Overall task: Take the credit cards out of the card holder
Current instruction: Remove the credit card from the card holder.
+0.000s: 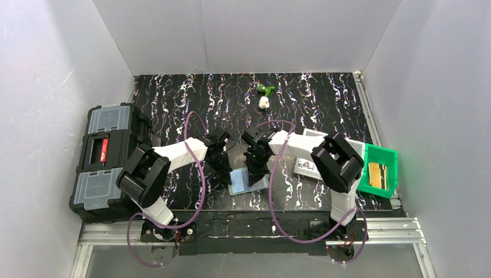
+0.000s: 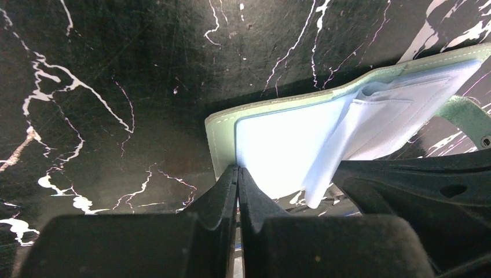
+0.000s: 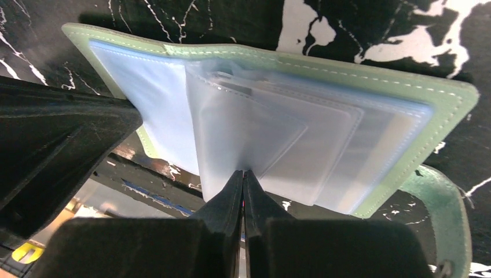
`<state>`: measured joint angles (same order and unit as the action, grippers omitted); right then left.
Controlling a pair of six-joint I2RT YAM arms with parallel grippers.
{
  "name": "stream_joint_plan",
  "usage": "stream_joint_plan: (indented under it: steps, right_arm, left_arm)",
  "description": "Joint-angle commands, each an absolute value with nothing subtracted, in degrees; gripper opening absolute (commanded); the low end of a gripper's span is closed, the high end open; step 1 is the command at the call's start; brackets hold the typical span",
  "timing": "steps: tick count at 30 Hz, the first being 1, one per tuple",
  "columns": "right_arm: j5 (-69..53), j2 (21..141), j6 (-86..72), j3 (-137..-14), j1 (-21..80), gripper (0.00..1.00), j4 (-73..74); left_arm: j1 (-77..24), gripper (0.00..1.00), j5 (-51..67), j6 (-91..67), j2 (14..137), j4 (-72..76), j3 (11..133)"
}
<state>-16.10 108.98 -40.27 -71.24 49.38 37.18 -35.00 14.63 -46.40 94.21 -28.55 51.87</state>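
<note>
The grey-green card holder [image 1: 238, 183] lies open on the black marbled table between both arms, with its snap tab [image 3: 443, 202] trailing off one side. My left gripper [image 2: 238, 169] is shut, its tips resting on the edge of the pale inner face [image 2: 278, 139]. Also shut is my right gripper [image 3: 243, 172], which pinches the edge of a clear plastic sleeve [image 3: 231, 127] that stands lifted from the holder [image 3: 347, 81]. Further sleeves fan out behind it; whether cards sit inside them I cannot tell. A pale grey card with printed marks [image 1: 305, 167] lies on the white tray.
A big black toolbox [image 1: 104, 162] stands at the left table edge. At the right are a white tray [image 1: 315, 136] and a green bin [image 1: 379, 171] holding flat items. A small green and white object [image 1: 264, 94] lies at the back. White walls surround the table.
</note>
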Motion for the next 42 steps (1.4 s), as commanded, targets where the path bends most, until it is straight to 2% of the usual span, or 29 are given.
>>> stream_joint_plan:
  steps: [1,4,9,14,23,29,37,42]
  right_arm:
    - [-17.8,110.1,-40.3,-72.6,49.6,0.07,35.0]
    - [-18.6,110.4,-40.8,-71.8,49.3,0.07,34.0]
    - [-21.0,109.3,-42.5,-69.1,48.0,0.07,30.3]
    - [-23.2,108.5,-43.8,-67.7,46.6,0.07,27.5]
    - [-24.4,108.5,-45.0,-66.3,46.1,0.06,25.8]
    - [-22.9,105.6,-44.7,-65.6,45.2,0.06,26.8]
    - [-18.5,96.9,-42.6,-61.7,40.6,0.35,28.3]
    - [-21.1,97.6,-42.1,-59.6,39.3,0.43,26.5]
  left_arm:
    - [-36.5,0.0,12.2,-45.1,95.7,-29.4,51.9]
    - [-36.4,0.01,12.5,-44.5,92.8,-30.3,53.5]
    - [-36.9,0.15,15.8,-43.6,90.1,-30.9,57.5]
    - [-38.2,0.18,18.0,-43.7,91.5,-29.7,59.0]
    - [-38.4,0.12,21.0,-45.7,97.0,-22.5,56.2]
    - [-38.4,0.03,17.6,-45.6,100.1,-23.6,55.1]
    - [-38.4,0.0,14.2,-45.5,99.5,-25.0,53.2]
    - [-38.4,0.0,14.6,-45.4,99.7,-24.9,53.4]
